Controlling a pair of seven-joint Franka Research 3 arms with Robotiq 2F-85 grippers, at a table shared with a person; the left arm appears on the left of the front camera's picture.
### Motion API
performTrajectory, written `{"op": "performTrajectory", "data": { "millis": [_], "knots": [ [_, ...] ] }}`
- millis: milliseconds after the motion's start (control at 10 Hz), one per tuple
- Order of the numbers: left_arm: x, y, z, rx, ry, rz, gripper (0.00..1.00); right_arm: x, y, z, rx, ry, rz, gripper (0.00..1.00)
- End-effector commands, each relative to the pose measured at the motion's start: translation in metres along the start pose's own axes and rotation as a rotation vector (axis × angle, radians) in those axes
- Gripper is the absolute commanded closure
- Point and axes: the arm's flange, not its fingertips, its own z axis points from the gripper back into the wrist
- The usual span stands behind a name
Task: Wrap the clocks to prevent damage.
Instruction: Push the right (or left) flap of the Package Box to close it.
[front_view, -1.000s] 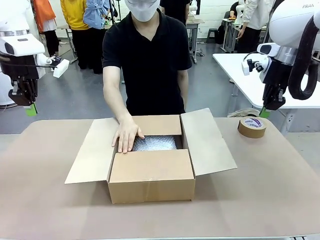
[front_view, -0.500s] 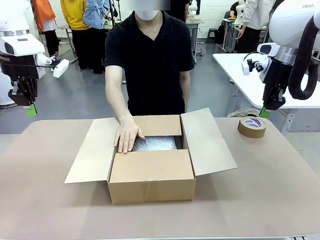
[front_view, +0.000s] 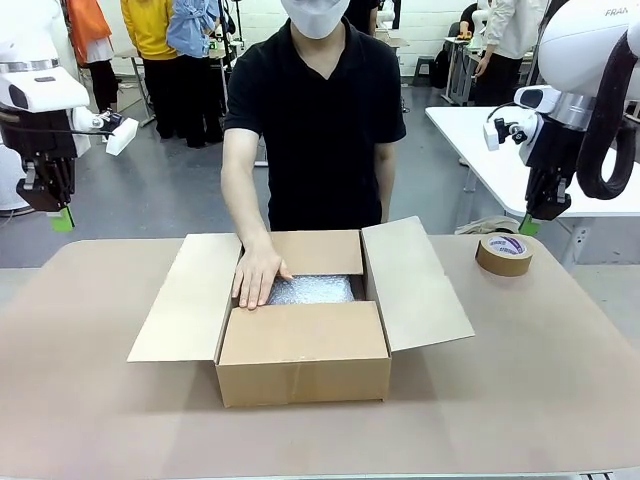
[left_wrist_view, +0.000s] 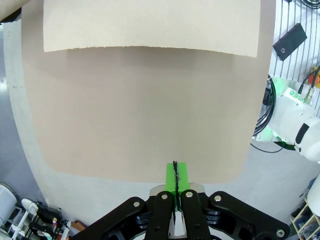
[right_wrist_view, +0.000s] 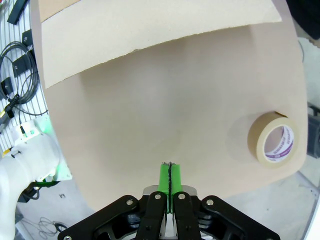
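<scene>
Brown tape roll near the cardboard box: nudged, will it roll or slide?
The brown tape roll lies flat on the tan table, hole up, so it would probably slide, not roll. Its thick wound ring looks stiff and should keep its shape if pinched. Tipped on edge, it could roll away.

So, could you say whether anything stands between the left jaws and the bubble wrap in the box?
Yes: the person's hand rests on the left end of the bubble wrap, and the near flap is folded inward.
</scene>
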Motion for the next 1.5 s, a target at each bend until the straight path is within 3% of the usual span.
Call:
{"op": "performTrajectory", "data": {
  "millis": [0,600,700,1000,1400],
  "knots": [
    [-0.001,0.001,0.003,-0.008,0.008,-0.003,1.00,0.001,0.000,-0.001,0.006,-0.009,-0.005,0.99],
    [-0.001,0.001,0.003,-0.008,0.008,-0.003,1.00,0.000,0.000,0.000,0.000,0.000,0.000,0.99],
    [-0.001,0.001,0.003,-0.008,0.008,-0.003,1.00,-0.012,-0.014,-0.013,0.029,-0.048,0.143,0.99],
    [-0.001,0.001,0.003,-0.008,0.008,-0.003,1.00,-0.043,-0.041,-0.062,0.110,-0.298,0.279,0.99],
    [-0.001,0.001,0.003,-0.008,0.008,-0.003,1.00,-0.083,-0.056,-0.108,0.156,-0.721,0.181,0.99]
  ]
}}
